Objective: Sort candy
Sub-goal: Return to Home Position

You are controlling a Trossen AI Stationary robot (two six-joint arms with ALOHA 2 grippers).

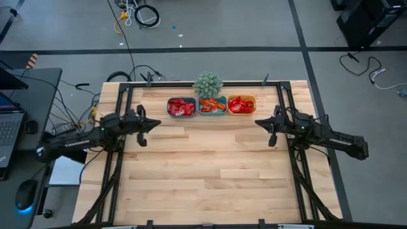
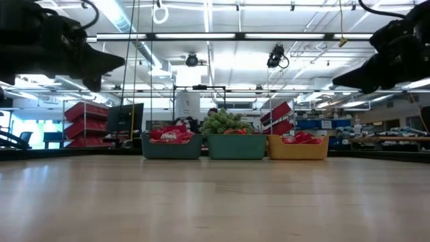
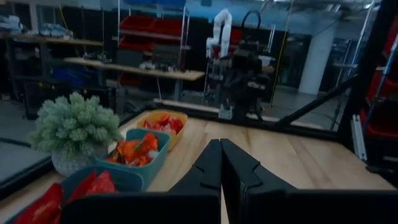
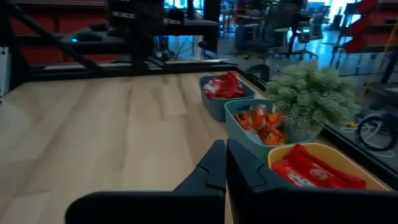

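Note:
Three small trays stand in a row at the table's far edge: a blue tray with red candy, a teal tray with orange candy, and a yellow tray with red candy. The same trays show in the low view, blue, teal and yellow. My left gripper hovers shut above the table's left part, holding nothing. My right gripper hovers shut above the table's right part, also holding nothing. Their shut fingers show in the wrist views, left and right.
A small green potted plant stands just behind the teal tray. Black frame rails run along the table's left, right and far sides. The wooden table top shows bare from its middle to the near edge.

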